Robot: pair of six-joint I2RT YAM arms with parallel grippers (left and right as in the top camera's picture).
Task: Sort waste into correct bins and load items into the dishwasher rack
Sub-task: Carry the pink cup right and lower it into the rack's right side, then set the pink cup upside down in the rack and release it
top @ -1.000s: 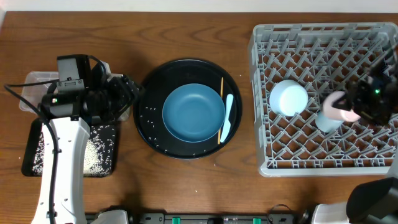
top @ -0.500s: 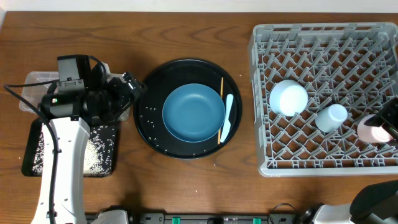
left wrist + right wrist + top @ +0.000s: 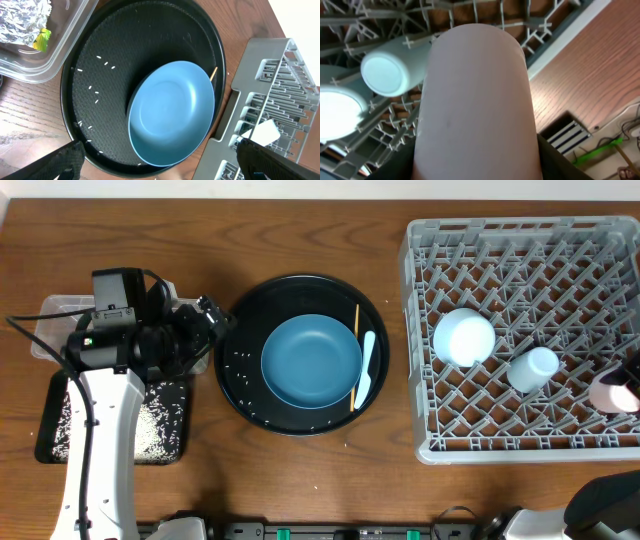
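Note:
My right gripper point(image 3: 477, 165) is shut on the pink cup point(image 3: 477, 100), which hangs over the right edge of the grey dishwasher rack point(image 3: 500, 448). In the overhead view the pink cup point(image 3: 612, 392) is nearly out of frame. A pale-blue bowl point(image 3: 464, 337) and a light-blue cup point(image 3: 532, 368) lie in the rack. The blue plate point(image 3: 311, 362), white spoon point(image 3: 365, 370) and chopstick point(image 3: 355, 350) rest on the round black tray point(image 3: 235, 385). My left gripper point(image 3: 215, 320) is open and empty over that tray's left rim, above loose rice grains point(image 3: 95, 90).
The clear tub point(image 3: 65, 55) at the far left holds crumpled foil point(image 3: 22, 20) and a yellow wrapper point(image 3: 42, 39). In front of it, a shallow black tray point(image 3: 165, 435) holds spilled rice. My left arm stretches over both. Bare wood lies between the round tray and the rack.
My right gripper has carried the pink cup from the rack's middle to its right edge. The left jaws have spread wider. The left arm has barely moved.

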